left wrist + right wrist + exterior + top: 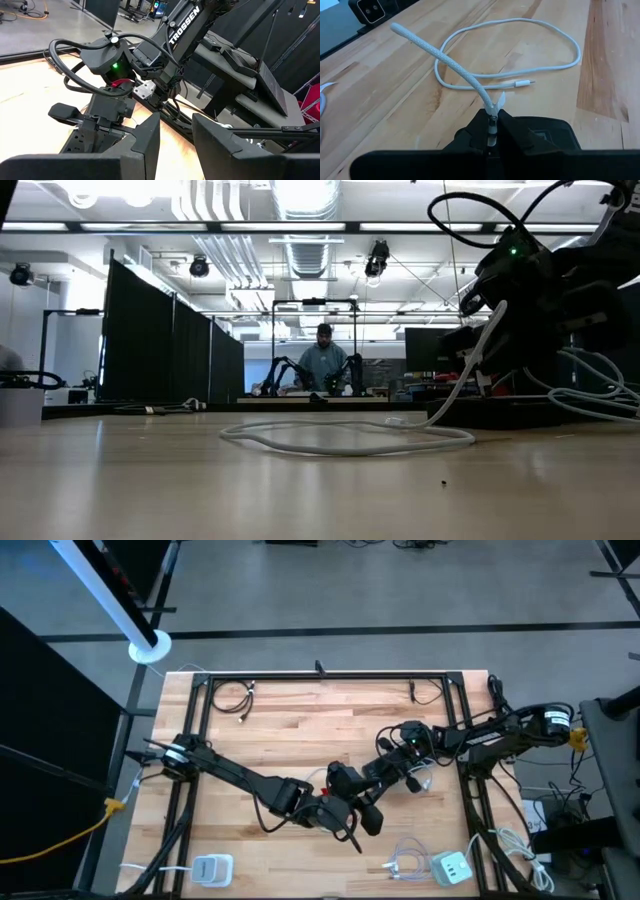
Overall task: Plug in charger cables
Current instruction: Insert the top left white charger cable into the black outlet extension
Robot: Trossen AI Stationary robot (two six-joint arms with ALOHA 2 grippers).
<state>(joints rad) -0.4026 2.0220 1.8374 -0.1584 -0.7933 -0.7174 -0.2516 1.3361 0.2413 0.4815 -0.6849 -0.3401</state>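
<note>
You have both arms meeting over the middle of the table (300, 720). Your right gripper (491, 131) pinches a white charger cable (510, 50) near one end, its loop lying on the wood just beyond. Your left gripper (175, 145) hovers beside it, fingers slightly apart, holding nothing. Next, I judge, carry that plug toward the charger block (452, 866).

White charger cable (470, 82) looped on the table.
One end stands pinched upright; its small plug lies at frame centre.
</note>
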